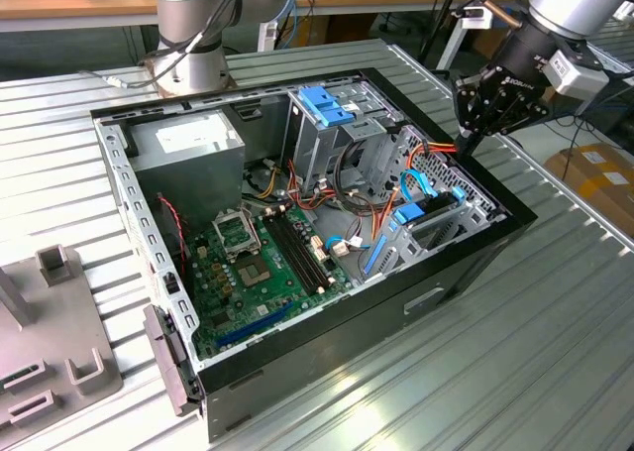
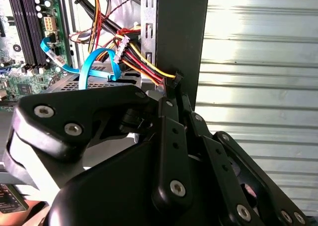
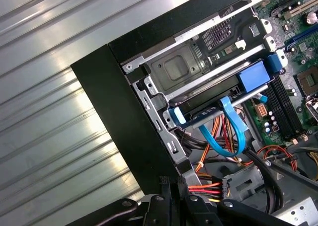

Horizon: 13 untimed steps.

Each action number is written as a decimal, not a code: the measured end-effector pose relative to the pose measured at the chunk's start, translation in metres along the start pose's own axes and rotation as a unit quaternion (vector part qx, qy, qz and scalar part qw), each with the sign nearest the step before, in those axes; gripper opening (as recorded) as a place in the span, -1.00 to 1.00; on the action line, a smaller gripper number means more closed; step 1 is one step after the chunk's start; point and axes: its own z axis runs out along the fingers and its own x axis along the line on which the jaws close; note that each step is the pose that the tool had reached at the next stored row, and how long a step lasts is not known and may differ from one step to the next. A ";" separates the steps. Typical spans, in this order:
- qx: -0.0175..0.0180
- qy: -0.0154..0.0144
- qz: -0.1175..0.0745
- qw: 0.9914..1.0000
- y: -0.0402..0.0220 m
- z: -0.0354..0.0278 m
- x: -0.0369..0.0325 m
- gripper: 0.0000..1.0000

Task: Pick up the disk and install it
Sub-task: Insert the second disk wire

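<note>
The disk [image 1: 428, 221] stands on edge inside the metal cage at the open computer case's front corner; in the first wrist view its light-blue rails [image 3: 253, 76] show at both ends. A blue flat cable [image 3: 233, 131] loops up from it. My gripper [image 1: 468, 134] hangs at the case's rim on the exterior view's right, just beyond that cage. In both wrist views its black fingers [image 2: 171, 112] lie nearly closed, their tips against the red, yellow and black wire bundle [image 2: 144, 67] by the case wall [image 3: 119, 121]. Wires of the bundle are pinched between the fingers.
The case [image 1: 327, 322] lies open on a ribbed metal table [image 1: 515, 372]. Inside are a green motherboard [image 1: 258, 263], a grey power-supply box [image 1: 188, 149] and a blue bracket [image 1: 322, 104] atop the upper cage. A grey fixture [image 1: 50, 342] stands at the exterior view's left.
</note>
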 end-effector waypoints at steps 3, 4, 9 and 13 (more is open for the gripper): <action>0.000 0.000 0.000 1.000 -0.0001 -0.0039 -0.0002 -0.67; 0.000 0.000 0.000 1.000 -0.0002 -0.0059 -0.0003 -0.67; 0.000 0.000 0.000 1.000 -0.0005 -0.0136 -0.0007 -0.67; 0.000 0.000 0.000 1.000 0.0029 -0.0142 -0.0070 -0.67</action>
